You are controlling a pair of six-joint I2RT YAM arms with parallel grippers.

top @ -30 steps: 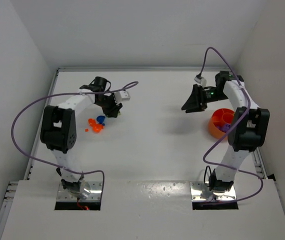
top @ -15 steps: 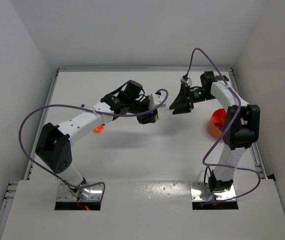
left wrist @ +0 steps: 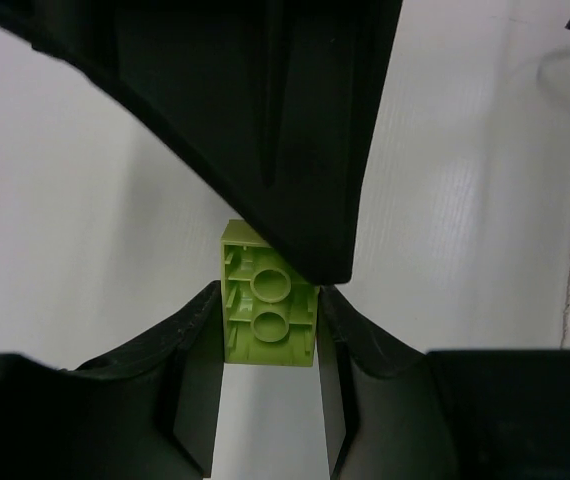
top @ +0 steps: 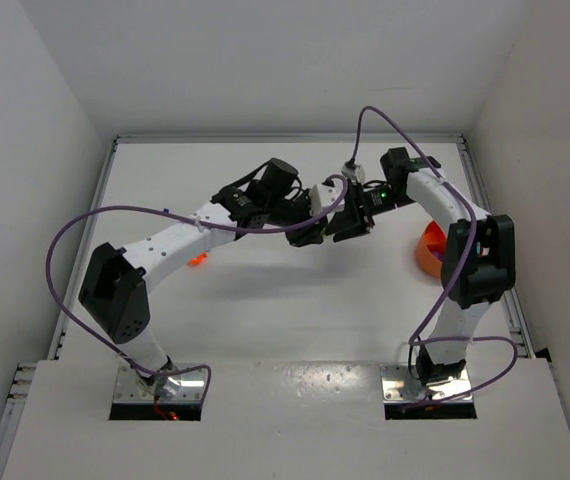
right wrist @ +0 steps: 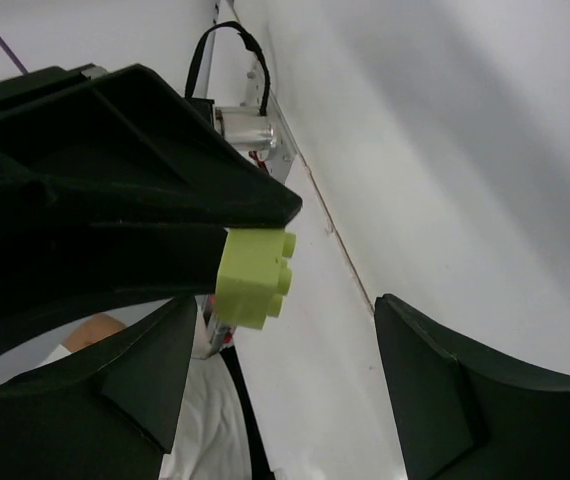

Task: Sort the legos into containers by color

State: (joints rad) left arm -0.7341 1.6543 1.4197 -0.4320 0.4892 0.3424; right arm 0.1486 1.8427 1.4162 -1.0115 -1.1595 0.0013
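Now brought together, the left gripper (top: 308,233) clamps a lime lego (left wrist: 265,310), the right gripper (top: 343,224) spread; we presume a handover.

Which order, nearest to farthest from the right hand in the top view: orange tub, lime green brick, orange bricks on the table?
1. Lime green brick: between the right hand's fingers.
2. Orange tub: right side of the table.
3. Orange bricks: left side, by the left arm.

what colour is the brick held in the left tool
Lime green; the brick shows best in the left wrist view.
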